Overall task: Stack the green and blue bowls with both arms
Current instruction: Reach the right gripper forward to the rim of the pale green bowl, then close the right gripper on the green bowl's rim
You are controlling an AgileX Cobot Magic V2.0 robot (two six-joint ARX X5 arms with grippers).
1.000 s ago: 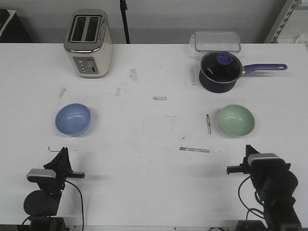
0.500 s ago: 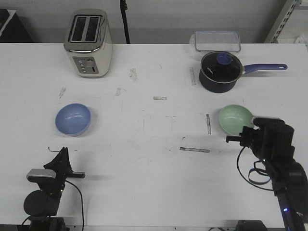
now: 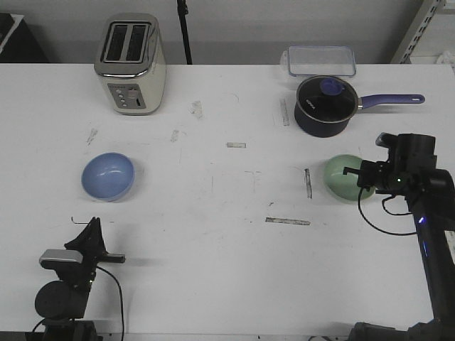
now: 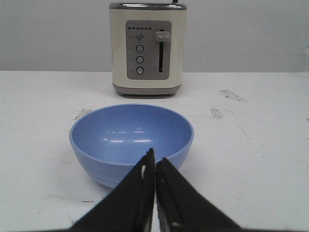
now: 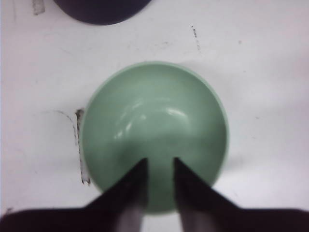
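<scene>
The green bowl (image 3: pixel 343 176) is seen on the right side of the white table (image 3: pixel 227 241), with the right gripper (image 5: pixel 159 166) held directly above its interior; in the right wrist view the two dark fingers (image 5: pixel 137 176) are parted by a narrow gap over the bowl's inner wall, and nothing is gripped between them. The blue bowl (image 3: pixel 107 175) is found on the left side of the table, well apart from the green one. The left gripper (image 4: pixel 155 162) is kept low at the near edge, its fingers pressed together and empty, with the blue bowl just ahead of the tips and a cream toaster (image 4: pixel 147 47) standing farther back. A dark saucepan (image 3: pixel 325 105) with a glass lid is placed behind the green bowl, and a clear lidded container (image 3: pixel 320 60) lies beyond it. Nothing is seen lying between either gripper and its bowl.
</scene>
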